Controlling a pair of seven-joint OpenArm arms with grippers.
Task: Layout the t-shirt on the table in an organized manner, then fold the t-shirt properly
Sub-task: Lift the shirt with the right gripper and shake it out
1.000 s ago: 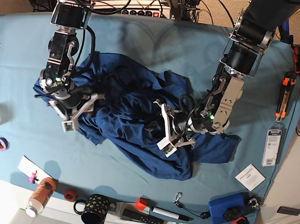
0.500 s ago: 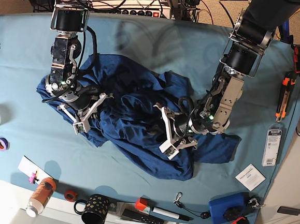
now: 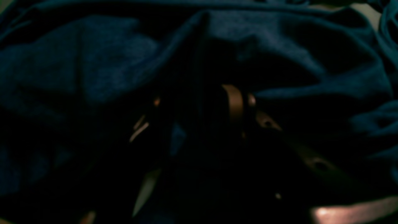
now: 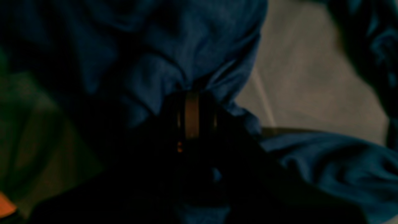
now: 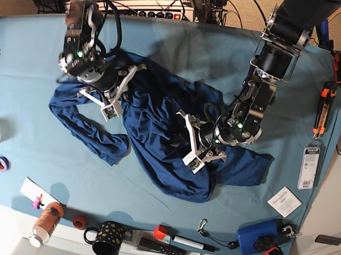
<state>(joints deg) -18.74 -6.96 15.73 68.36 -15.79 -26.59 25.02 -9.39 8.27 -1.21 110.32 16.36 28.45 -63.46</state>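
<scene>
Lifting since before: t-shirt (image 5: 158, 132) corner

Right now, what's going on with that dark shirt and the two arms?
A two-armed robot is working on a crumpled dark navy-blue short-sleeved t-shirt that lies bunched on the table spread with light teal cloth, not yet laid flat. The right gripper is shut on a fold of the shirt near its far left part. The left gripper is over the middle of the heap with its fingers apart; whether it holds fabric is not clear.
</scene>
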